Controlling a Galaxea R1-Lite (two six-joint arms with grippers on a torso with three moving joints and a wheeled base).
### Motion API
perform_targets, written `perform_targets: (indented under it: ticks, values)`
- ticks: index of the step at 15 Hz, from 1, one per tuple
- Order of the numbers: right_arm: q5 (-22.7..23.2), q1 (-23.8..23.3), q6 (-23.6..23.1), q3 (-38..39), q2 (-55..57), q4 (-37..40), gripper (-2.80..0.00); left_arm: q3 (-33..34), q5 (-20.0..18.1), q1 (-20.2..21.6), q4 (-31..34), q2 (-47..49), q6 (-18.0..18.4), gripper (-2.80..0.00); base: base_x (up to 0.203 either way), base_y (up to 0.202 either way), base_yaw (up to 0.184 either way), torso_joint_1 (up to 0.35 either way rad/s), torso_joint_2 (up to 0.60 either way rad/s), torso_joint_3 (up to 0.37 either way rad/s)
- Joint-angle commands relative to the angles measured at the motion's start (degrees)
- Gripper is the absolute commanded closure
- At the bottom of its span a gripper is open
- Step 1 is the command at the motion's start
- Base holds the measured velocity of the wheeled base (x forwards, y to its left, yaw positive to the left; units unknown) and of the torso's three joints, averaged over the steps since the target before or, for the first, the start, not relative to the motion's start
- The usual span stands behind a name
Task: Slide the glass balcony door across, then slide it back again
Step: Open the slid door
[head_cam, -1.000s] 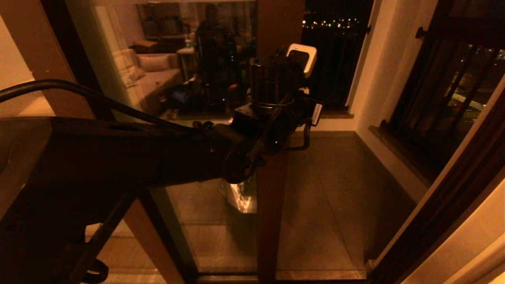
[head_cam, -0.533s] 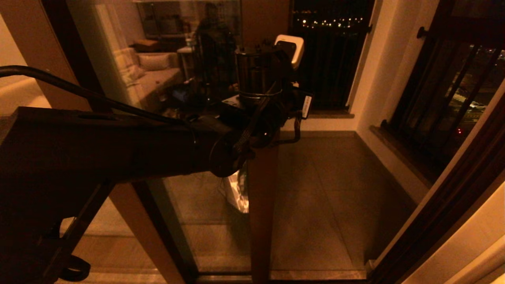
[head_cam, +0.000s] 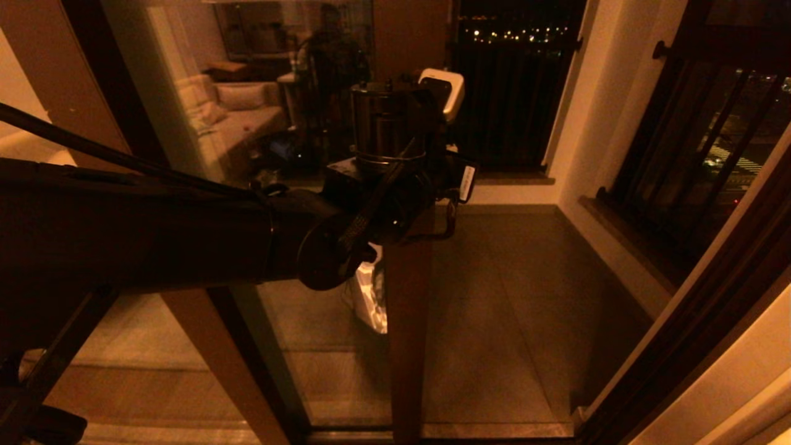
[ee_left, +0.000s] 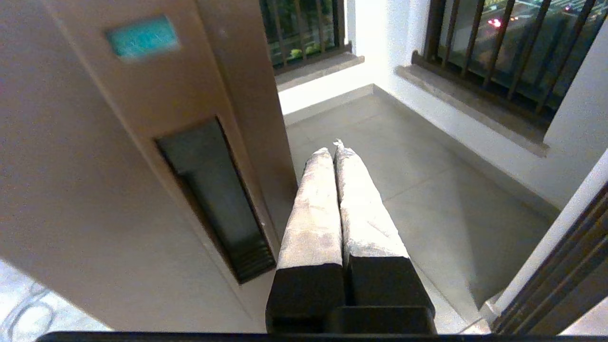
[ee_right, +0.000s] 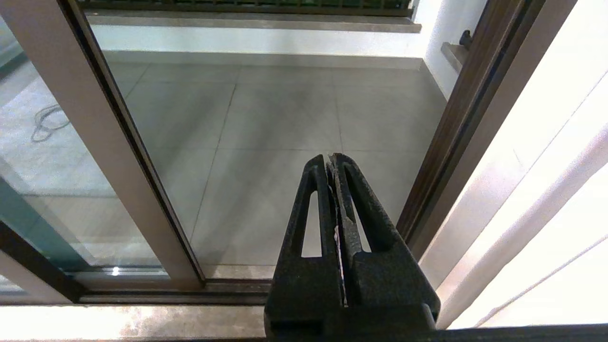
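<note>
Reaching forward across the head view, the left arm carries the left gripper (ee_left: 335, 149) up against the edge of the glass balcony door (head_cam: 408, 321), at about the height of the recessed handle (ee_left: 216, 199) set into the door's vertical stile. From the left wrist camera the two fingers (ee_left: 313, 209) lie pressed flat together with nothing between them, their tips just beside the stile's edge and pointing out over the balcony floor (ee_left: 427, 190). Whether the fingers actually touch the frame is hard to tell. A small teal sticker (ee_left: 142, 38) sits on the stile above the handle.

The door stands partly slid across, its dark stile rising through the middle of the head view, with the reflective pane to its left mirroring a sofa and room. To its right the opening shows the tiled balcony, the white low wall (head_cam: 531, 194) and the black barred railing (head_cam: 513, 93) with city lights beyond.

The right gripper (ee_right: 332, 159) hangs low by the door track (ee_right: 228, 287), its fingers closed on nothing, aimed nearly level through the opening between the door stile (ee_right: 95, 142) and the right-hand jamb (ee_right: 456, 133)
</note>
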Motion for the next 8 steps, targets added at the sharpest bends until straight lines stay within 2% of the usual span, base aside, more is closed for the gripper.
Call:
perform_targets:
  ticks: [1,5,8]
  values:
    - [0.02,0.04,-0.01,0.01,0.05,0.00,0.00,0.05,0.45,1.00,-0.31,-0.77,0.05,0.00,0.000,0.000,0.000,0.000,0.00,0.000]
    - [0.02,0.04,-0.03,0.01,0.05,0.00,0.00,0.14,0.45,2.11,-0.32,-0.95,-0.13,0.00,0.000,0.000,0.000,0.000,0.00,0.000]
    - [0.02,0.04,-0.03,0.01,0.05,0.00,0.00,0.28,-0.39,0.87,0.37,-2.64,-1.27,0.00,0.000,0.000,0.000,0.000,0.00,0.000]
